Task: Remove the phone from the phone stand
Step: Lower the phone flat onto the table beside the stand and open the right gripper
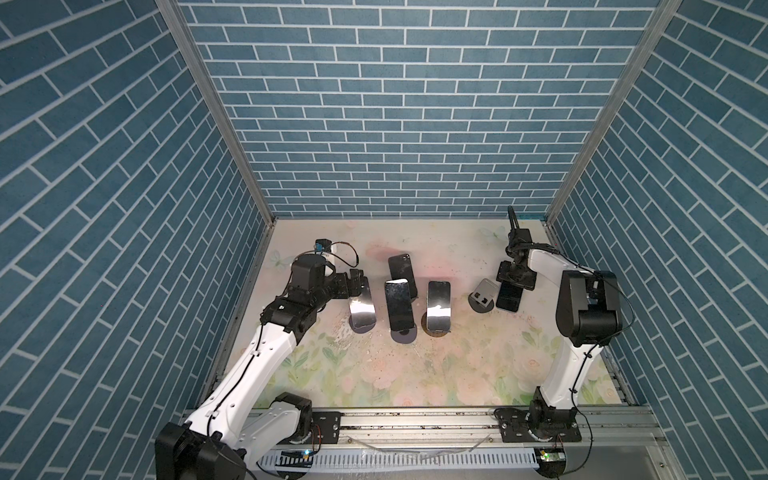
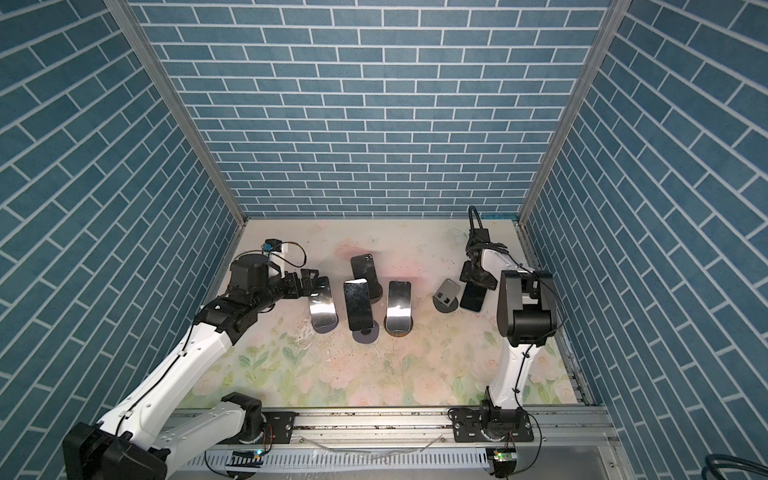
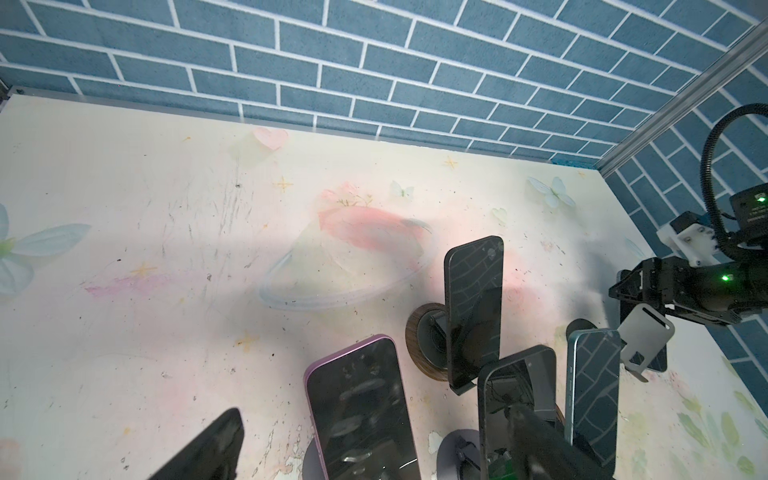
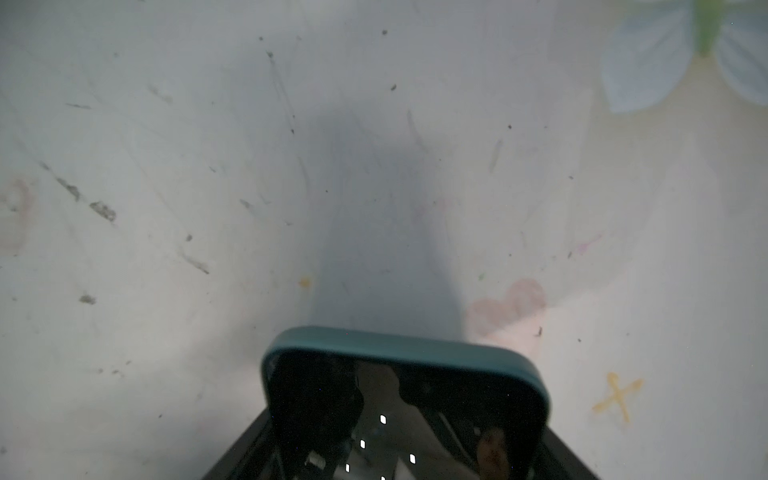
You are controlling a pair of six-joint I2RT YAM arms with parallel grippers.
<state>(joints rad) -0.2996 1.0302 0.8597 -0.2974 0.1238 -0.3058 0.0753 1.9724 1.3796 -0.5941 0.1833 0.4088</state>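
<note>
While my right hand (image 1: 515, 281) is closed to the phone's width on the upper end of the teal-edged phone (image 1: 509, 299), that phone sits just beside the grey stand (image 1: 483, 296) and off its cradle, which shows bare in both top views. I judge this removal nearly finished. I cannot tell whether the phone's lower end touches the table (image 1: 415, 374) or hangs just above it, because my own arm shades that spot. The phone is a stiff, flat slab, light enough for one hand. Its glass face is slick and would crack if dropped, so I want my pads across its width on the rounded frame edges, never on the screen, and I would lay it down low and flat. My left hand (image 1: 357, 283) is spread as wide as it goes and holds nothing. It is level with the top of the purple-edged phone (image 1: 362, 309), which leans on the stand at the left end of the row. My left wrist view shows that phone between my two fingers, with a gap on each side. Between my two hands, three more phones (image 1: 438, 305) stand propped on their own stands, close together, so any grip there has to come in from above along the edges.
</note>
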